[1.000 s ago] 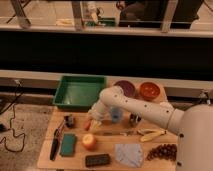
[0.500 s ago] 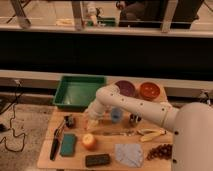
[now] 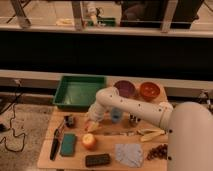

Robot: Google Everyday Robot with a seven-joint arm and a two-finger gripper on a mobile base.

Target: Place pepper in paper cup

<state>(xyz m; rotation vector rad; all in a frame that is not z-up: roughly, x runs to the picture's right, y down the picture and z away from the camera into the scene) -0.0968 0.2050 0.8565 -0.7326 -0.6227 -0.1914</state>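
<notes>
small yellowish item (image 3: 94,128) on the counter (image 3: 106,145) is closely overhung by the gripper (image 3: 91,123), whose jaws' state cannot be told.

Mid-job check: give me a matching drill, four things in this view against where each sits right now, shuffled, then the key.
Things:
1. green tray
2. orange bowl
3. round fruit
4. gripper

Places (as the picture shows them):
A. low over the table, between the green tray and the round fruit
B. back right of the table
C. back left of the table
D. near the front, just right of the green sponge

Pairs: 1-C, 2-B, 3-D, 4-A
</notes>
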